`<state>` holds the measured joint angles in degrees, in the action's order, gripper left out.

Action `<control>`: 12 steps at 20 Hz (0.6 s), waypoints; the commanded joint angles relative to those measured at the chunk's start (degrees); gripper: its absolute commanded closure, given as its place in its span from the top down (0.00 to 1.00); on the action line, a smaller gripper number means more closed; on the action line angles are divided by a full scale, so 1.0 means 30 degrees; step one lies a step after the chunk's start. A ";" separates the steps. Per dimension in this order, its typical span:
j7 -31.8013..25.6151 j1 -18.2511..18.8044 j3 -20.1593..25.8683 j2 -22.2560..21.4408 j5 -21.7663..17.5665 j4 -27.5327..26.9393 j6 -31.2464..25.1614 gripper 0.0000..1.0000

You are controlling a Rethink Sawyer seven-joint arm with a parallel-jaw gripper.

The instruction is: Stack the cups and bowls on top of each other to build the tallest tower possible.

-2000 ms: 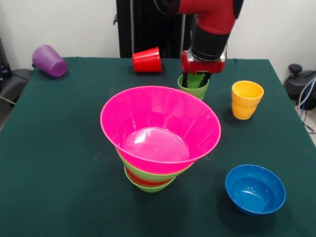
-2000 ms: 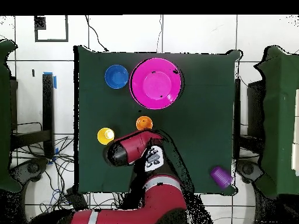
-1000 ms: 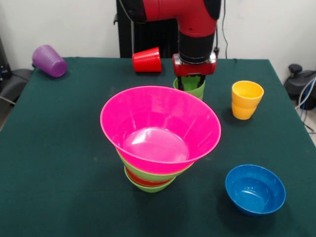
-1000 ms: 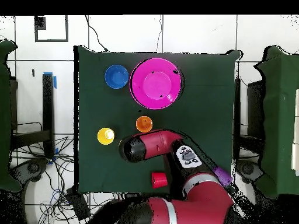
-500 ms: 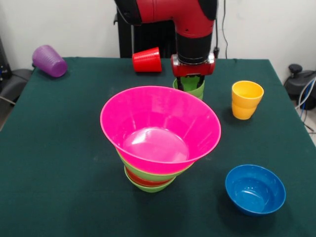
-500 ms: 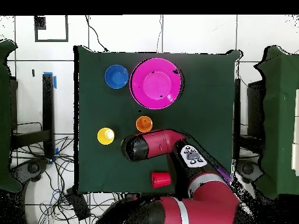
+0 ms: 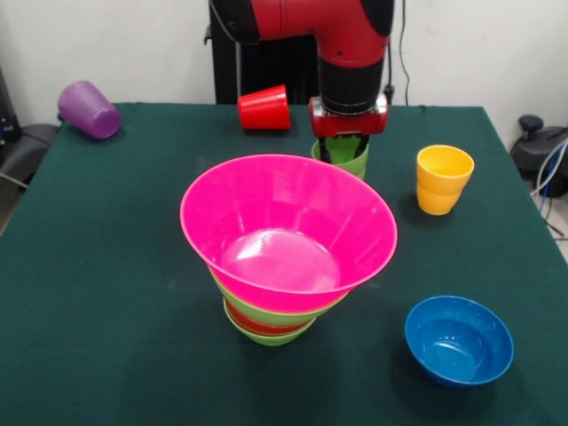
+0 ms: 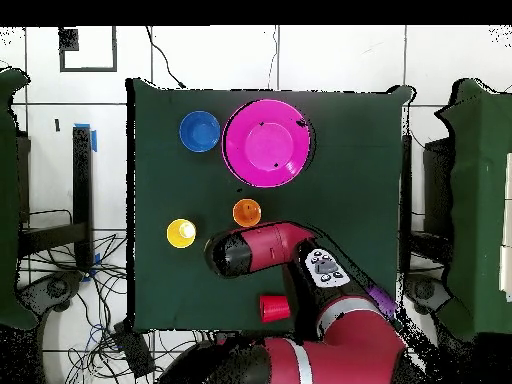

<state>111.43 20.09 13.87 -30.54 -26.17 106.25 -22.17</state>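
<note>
Four nested bowls — pink bowl (image 7: 288, 232) uppermost — forming the tower (image 7: 271, 319) at mid-tabletop (image 7: 106, 266). Pincer (image 7: 344, 151) lowered into the light green cup (image 7: 351, 160) just behind the tower; grip state not discernible. Advised: secure one wall, lift straight — clear the pink rim before moving across. Yellow cup (image 7: 443, 179), blue bowl (image 7: 459, 341) standing apart.
</note>
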 commanded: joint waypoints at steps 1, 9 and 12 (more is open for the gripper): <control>0.1366 -0.0814 0.0583 0.3035 -0.0494 -0.0213 0.1681 1.00; 0.1536 -0.1137 0.0717 0.1610 0.0200 0.0652 0.0310 1.00; 0.1623 -0.0985 0.1061 0.0186 0.0922 0.1594 -0.0702 1.00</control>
<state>111.43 19.16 13.74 -31.70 -25.87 107.16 -22.14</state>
